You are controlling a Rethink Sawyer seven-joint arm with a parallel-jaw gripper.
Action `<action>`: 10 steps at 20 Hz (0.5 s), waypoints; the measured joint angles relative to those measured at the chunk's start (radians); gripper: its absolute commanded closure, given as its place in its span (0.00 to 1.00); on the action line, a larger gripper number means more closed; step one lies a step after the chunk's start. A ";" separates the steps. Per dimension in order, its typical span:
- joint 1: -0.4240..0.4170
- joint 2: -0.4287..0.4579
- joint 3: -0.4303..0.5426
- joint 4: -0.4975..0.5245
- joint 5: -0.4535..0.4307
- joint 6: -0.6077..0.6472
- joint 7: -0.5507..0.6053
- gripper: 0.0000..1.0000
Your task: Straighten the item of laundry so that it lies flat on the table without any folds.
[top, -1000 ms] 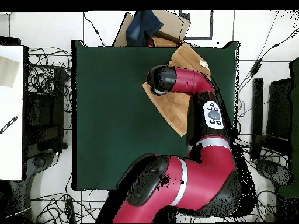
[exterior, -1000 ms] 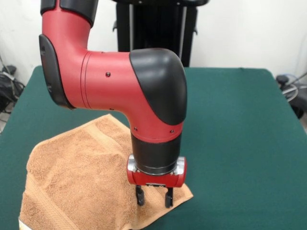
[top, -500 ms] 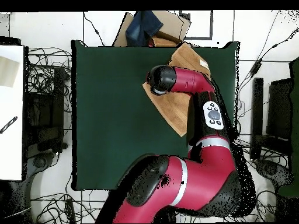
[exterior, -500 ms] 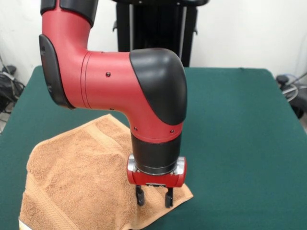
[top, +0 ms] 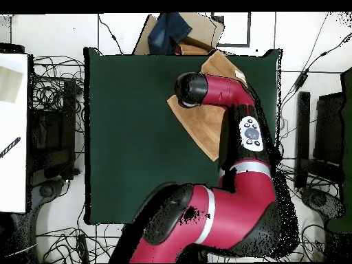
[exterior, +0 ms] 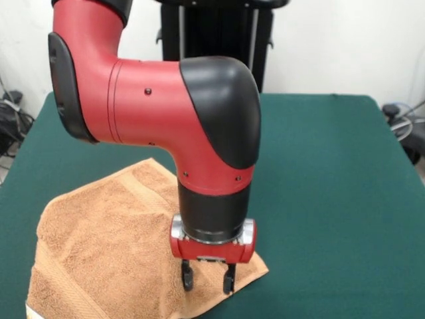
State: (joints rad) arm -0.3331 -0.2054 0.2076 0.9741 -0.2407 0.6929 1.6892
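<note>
I see orange-tan terry towel [exterior: 106, 246] on dark green felt table [exterior: 332, 186], near front-left side, one edge doubled; red-black gripper [exterior: 206, 278] hangs over its right corner, fingers apart, holding nothing; step seems corner grasp; next I lower, pinch, pull outward.

Table [exterior: 332, 173], dark green felt-like cloth top, bearing one orange-tan terry towel [exterior: 99, 252]: towel spread directly beneath the jaws and out to their left-hand side in the front view, one corner just past the jaws, woven band along its lower edge.
</note>
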 measured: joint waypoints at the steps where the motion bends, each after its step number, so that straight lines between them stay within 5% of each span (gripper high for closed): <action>1: 0.012 0.017 -0.010 -0.034 -0.001 0.011 0.000 0.00; 10: 0.090 0.167 -0.051 -0.347 -0.006 0.202 0.000 0.00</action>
State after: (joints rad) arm -0.2434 -0.0380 0.1561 0.6276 -0.2462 0.8953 1.6892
